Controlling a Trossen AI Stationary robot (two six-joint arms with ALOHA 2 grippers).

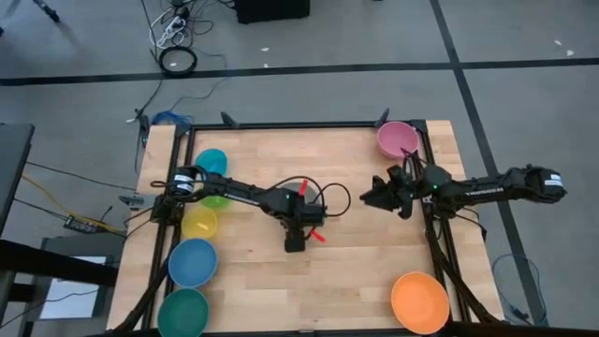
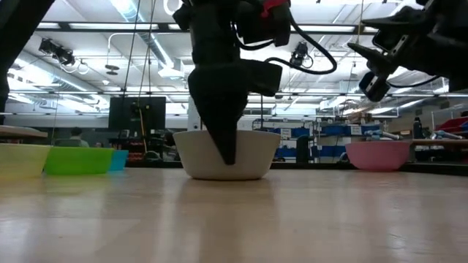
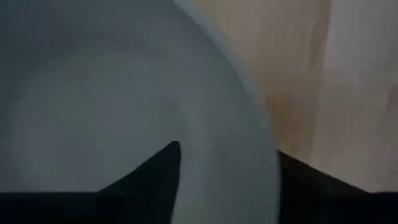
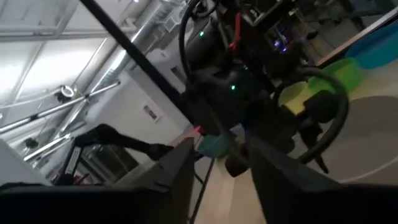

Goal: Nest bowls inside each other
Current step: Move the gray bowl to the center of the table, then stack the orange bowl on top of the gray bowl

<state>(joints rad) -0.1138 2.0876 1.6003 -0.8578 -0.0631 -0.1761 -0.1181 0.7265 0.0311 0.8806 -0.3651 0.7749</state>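
Note:
A pale grey bowl (image 2: 252,157) stands upright on its base at mid-table. My left gripper (image 3: 227,149) points down over it, open, astride the bowl's rim. My right gripper (image 1: 367,198) hangs raised at the table's right, pointing toward the centre, open with nothing between its fingers (image 4: 180,180). The pink bowl (image 1: 398,139) sits at the far right corner and the orange bowl (image 1: 419,301) at the near right. Cyan (image 1: 211,161), lime green (image 1: 215,198), yellow (image 1: 199,223), blue (image 1: 193,262) and dark green (image 1: 182,312) bowls line the left edge. My left gripper comes from above with one finger (image 3: 161,171) inside the pale grey bowl and the other (image 3: 311,183) outside its rim (image 3: 264,155). Whether either finger touches the wall I cannot tell. The bowl rests upright on the table.
The wooden table (image 1: 356,271) has a dark frame round its edges. Bare wood lies between the left row of bowls and the two bowls on the right. My left arm (image 1: 234,192) stretches over the lime green bowl. Cables and workshop gear lie beyond the table.

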